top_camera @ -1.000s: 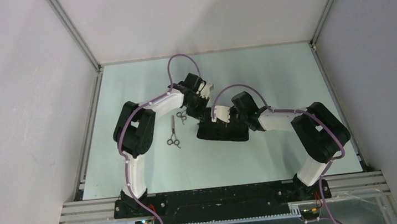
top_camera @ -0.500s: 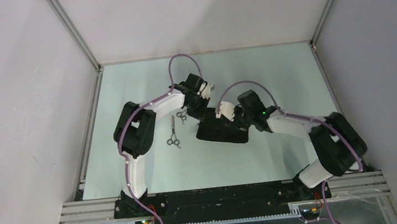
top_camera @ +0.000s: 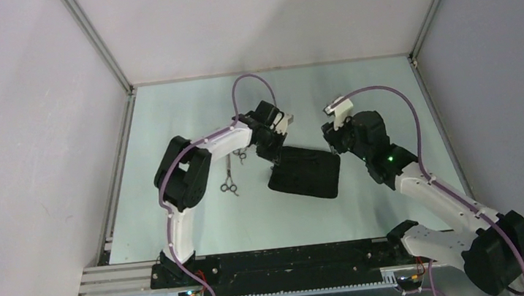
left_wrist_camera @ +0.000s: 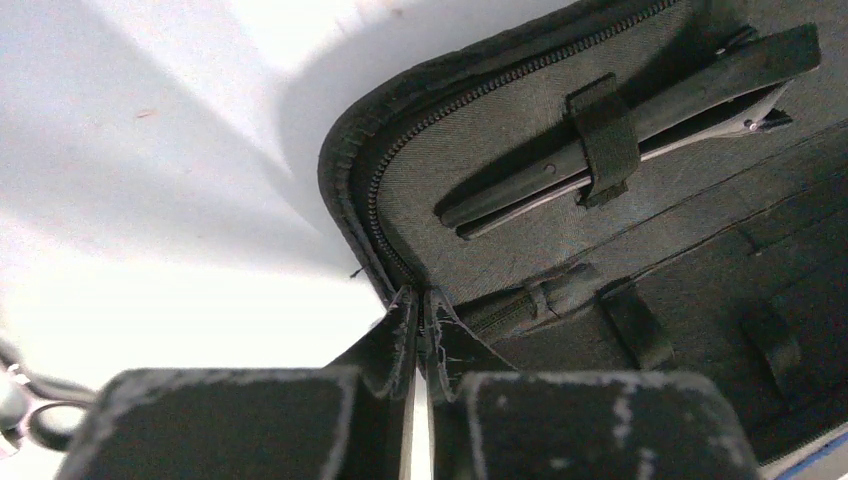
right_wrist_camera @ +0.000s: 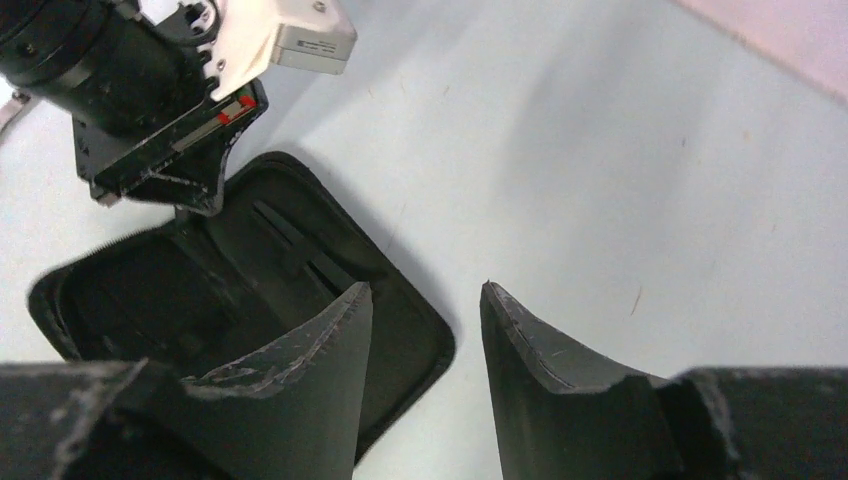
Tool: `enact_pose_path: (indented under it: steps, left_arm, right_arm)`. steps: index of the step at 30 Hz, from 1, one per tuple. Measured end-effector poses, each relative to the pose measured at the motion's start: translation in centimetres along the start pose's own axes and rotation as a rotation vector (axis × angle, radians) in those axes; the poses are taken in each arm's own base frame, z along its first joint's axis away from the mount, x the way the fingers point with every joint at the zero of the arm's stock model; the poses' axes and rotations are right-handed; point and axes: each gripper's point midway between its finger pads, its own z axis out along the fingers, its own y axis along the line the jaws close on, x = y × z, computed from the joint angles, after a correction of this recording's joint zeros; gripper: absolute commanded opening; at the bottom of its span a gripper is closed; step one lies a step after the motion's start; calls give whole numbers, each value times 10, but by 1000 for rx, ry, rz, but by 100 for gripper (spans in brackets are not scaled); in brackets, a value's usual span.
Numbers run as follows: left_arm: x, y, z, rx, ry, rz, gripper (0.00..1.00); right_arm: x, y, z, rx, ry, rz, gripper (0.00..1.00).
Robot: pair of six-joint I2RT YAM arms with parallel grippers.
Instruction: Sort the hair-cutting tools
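Observation:
The black pouch (top_camera: 306, 176) lies opened flat mid-table. My left gripper (top_camera: 272, 154) is shut on its zipper rim (left_wrist_camera: 372, 215) at the pouch's left corner. Inside, a thin black hair clip (left_wrist_camera: 700, 90) sits under an elastic strap. One pair of silver scissors (top_camera: 228, 175) lies left of the pouch. A second pair of scissors (top_camera: 241, 154) shows partly beside the left arm. My right gripper (right_wrist_camera: 425, 295) hangs open and empty, raised above the table off the pouch's (right_wrist_camera: 400, 330) right edge; in the top view the right gripper (top_camera: 332, 140) is clear of the pouch.
Grey walls and metal rails (top_camera: 117, 163) bound the pale green table (top_camera: 193, 221) on three sides. The left wrist's body (right_wrist_camera: 150, 100) stands over the pouch's far corner in the right wrist view. A scissor ring (left_wrist_camera: 18, 405) lies just left of my left fingers.
My right gripper opened, let go of the pouch and drew back up and to the right. The pouch now lies spread open. The left gripper shifted slightly right, still pinching the rim.

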Motion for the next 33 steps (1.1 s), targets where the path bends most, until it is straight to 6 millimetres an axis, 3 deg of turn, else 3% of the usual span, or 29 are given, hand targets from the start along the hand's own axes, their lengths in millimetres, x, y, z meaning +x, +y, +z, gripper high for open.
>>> enact_pose_path:
  steps: [3,6,11,13,17,21,25,30,33]
  left_arm:
    - [-2,-10,3,23,-13,-14,18]
    - [-3,-15,5,31,-26,-42,32]
    - [-2,-10,-14,-8,-76,-99,55]
    - [-3,-5,-30,-35,-120,-134,61]
    - [-5,18,-78,-119,-235,-223,71]
    - [4,52,-127,-241,-356,-330,80]
    - [31,76,-147,-347,-388,-417,82]
    - [72,89,-132,-417,-292,-481,76]
    - [78,93,-119,-426,-248,-496,71]
  right_arm:
    - [9,-2,-8,46,29,116,53]
    - [16,-4,-18,86,51,217,59]
    - [11,-10,-39,139,23,349,72]
    - [6,-14,-48,157,-5,393,76]
    - [-2,-20,-66,175,-67,470,98]
    - [-6,-20,-76,177,-98,519,99]
    - [-2,-16,-76,164,-82,548,99]
    - [8,-11,-75,157,-37,584,99]
    - [14,-9,-73,159,-11,603,99]
